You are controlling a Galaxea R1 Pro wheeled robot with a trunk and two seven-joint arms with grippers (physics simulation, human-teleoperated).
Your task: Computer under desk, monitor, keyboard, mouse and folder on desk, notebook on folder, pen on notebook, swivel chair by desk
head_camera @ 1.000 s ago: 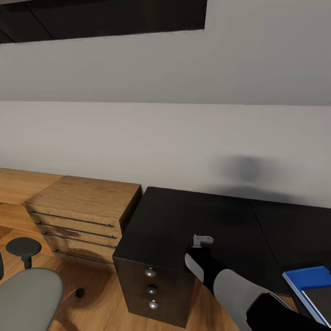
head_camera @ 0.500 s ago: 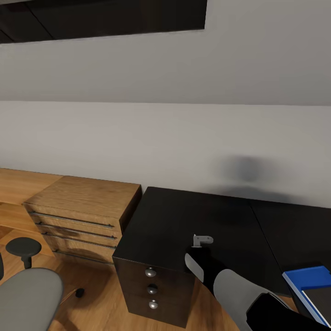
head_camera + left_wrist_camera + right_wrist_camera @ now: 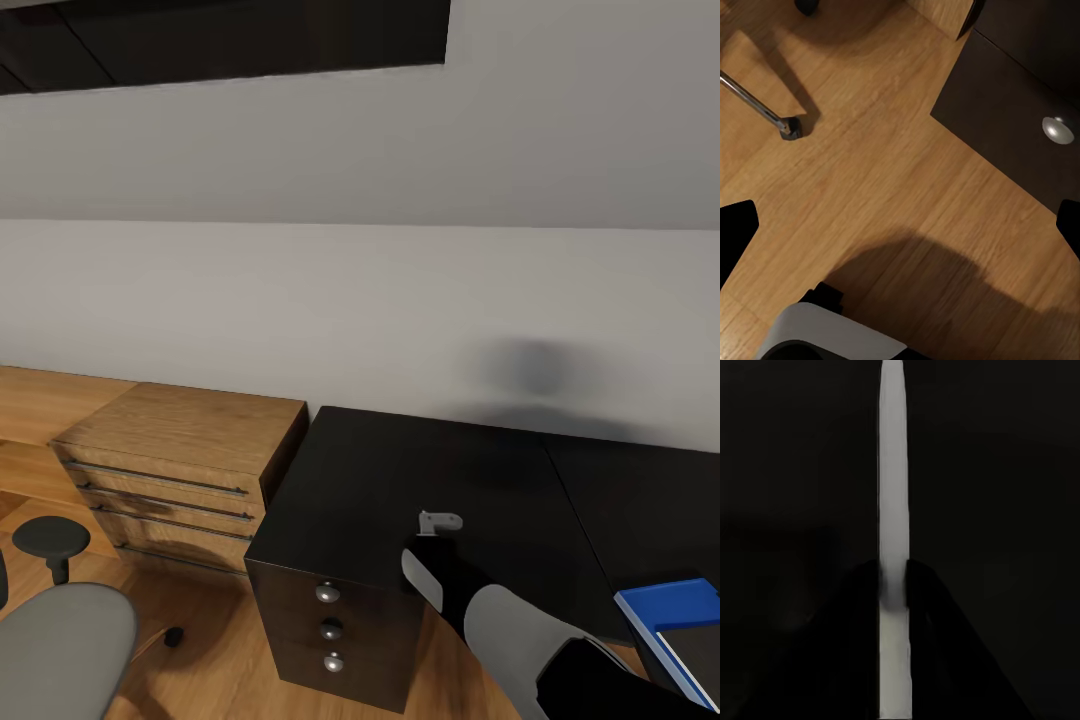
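Black desk (image 3: 450, 470) against wall, blue folder (image 3: 668, 603) on its right edge, grey swivel chair (image 3: 60, 640) nearby

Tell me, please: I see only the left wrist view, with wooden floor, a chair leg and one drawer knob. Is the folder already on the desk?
Observer: Yes, the blue folder appears to lie on the black desk, at the head view's right edge.
Operator: And the other arm?
Observer: The right gripper is shut on a thin white stick, probably the pen.
Operator: Where is the chair?
Observer: The swivel chair stands left of the desk.
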